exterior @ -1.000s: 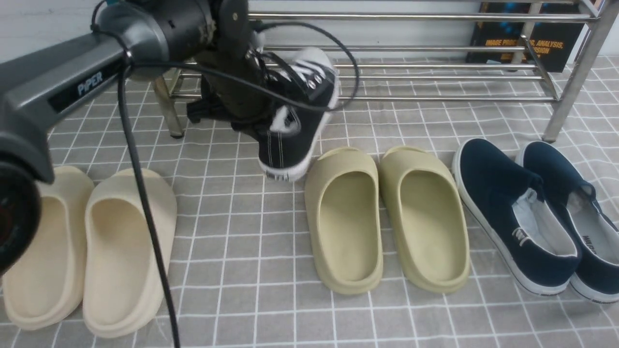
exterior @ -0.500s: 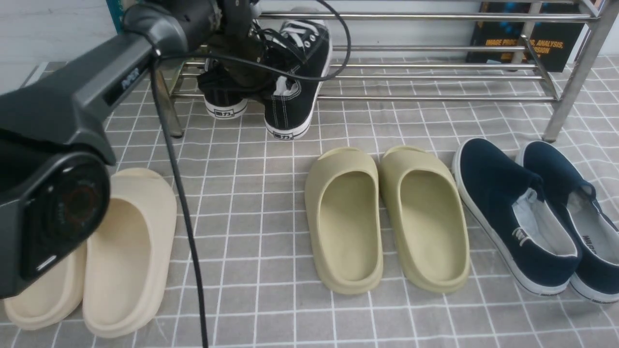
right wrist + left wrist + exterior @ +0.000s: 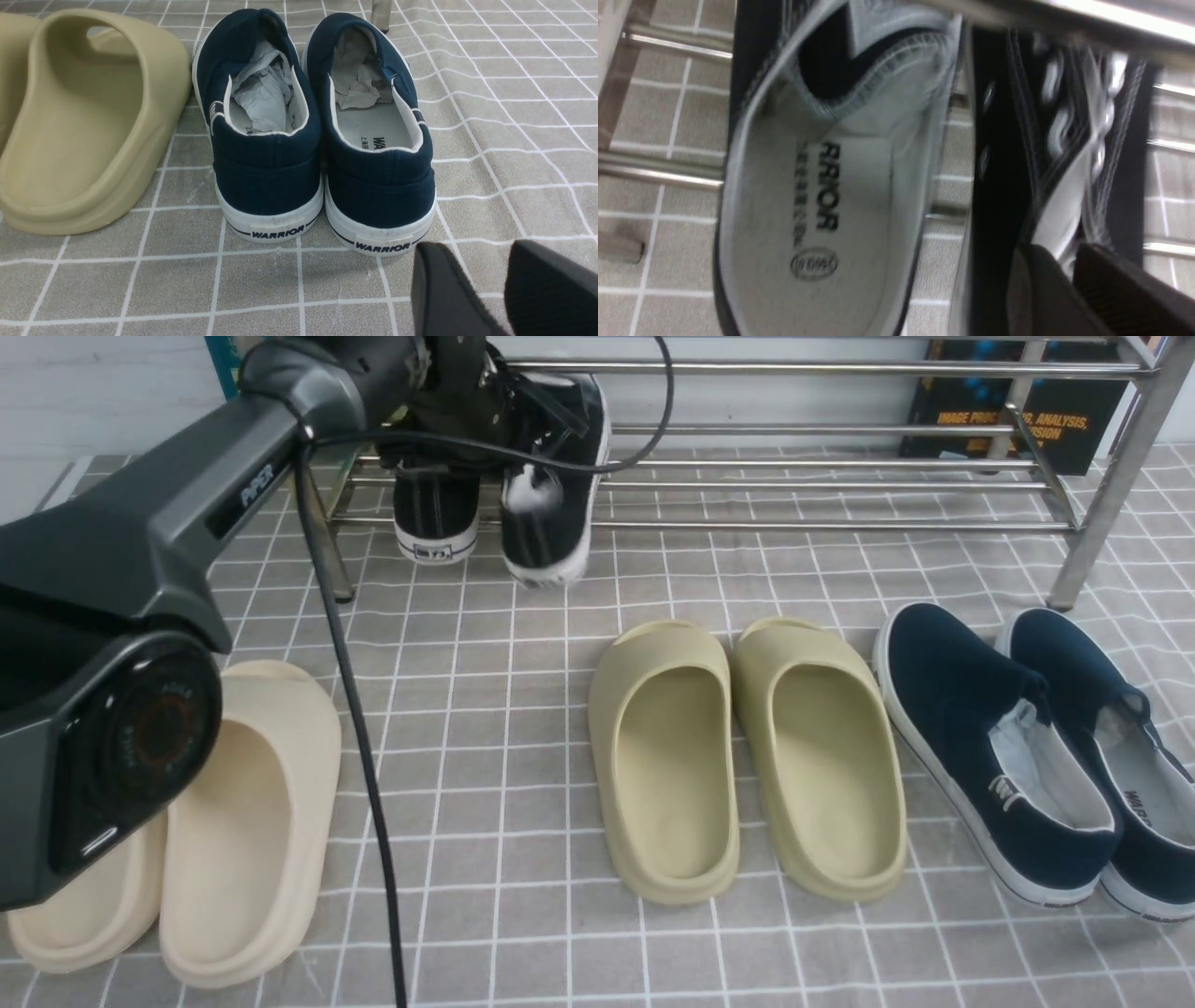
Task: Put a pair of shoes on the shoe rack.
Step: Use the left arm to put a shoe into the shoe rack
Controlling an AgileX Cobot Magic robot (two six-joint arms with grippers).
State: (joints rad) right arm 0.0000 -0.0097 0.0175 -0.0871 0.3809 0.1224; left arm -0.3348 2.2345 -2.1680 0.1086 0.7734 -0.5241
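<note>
My left gripper (image 3: 1066,261) is up at the left end of the shoe rack (image 3: 840,525). Its fingers are close together at the collar of one black sneaker (image 3: 551,504), and I cannot tell whether they pinch the canvas or have let it go. That sneaker is blurred in the front view, heel toward me, toe in over the rack's low bars. The second black sneaker (image 3: 434,509) sits just to the gripper's left, resting on the same bars with its heel toward me and its grey insole (image 3: 808,210) showing. My right gripper (image 3: 488,263) hangs low over the tiled cloth (image 3: 514,116), fingers parted and empty. It is directly behind the heels of the navy slip-ons (image 3: 317,140), with an olive slide (image 3: 79,126) off to its left.
</note>
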